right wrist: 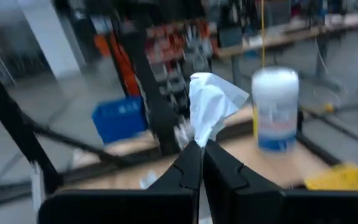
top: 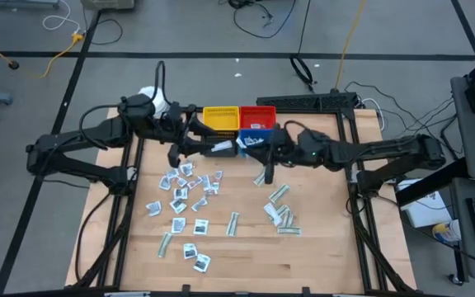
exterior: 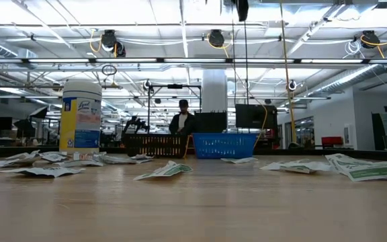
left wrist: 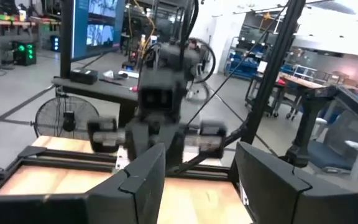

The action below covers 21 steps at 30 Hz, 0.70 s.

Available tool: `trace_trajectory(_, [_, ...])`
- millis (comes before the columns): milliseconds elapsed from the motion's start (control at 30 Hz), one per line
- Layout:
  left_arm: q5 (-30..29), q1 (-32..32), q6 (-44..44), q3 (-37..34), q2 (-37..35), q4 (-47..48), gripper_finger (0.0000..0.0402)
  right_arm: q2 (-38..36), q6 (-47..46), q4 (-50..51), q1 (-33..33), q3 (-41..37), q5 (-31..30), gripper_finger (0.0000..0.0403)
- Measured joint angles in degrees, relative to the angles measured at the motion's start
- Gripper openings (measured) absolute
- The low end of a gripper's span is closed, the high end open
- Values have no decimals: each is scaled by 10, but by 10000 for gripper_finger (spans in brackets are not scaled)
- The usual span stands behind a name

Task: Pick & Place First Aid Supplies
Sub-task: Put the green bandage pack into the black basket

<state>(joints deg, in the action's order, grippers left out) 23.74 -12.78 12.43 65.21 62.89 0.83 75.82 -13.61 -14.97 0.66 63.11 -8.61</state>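
Fingers of the right end effector (right wrist: 199, 163) pinch a white packet (right wrist: 211, 106); left end effector (left wrist: 199, 180) stands apart, empty

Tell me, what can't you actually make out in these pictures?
- Print on the packets: too small from above.
- Contents of the red bin: too small in the high view.
- Packet in the right tool: blurred, type unreadable.
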Motion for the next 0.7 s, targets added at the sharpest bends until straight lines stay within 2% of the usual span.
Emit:
trace_trajectory(200, [-38, 10, 16, 0, 26, -14, 200, 0, 26, -71, 1, 0, 29, 0])
trace_trajectory(433, [-48, 36, 11, 0, 63, -79, 200, 0, 24, -69, 1, 0, 29, 0])
trace_trajectory(700, [-96, 56, 12, 0, 104, -108, 200, 0, 23, -71, 10, 0, 29, 0])
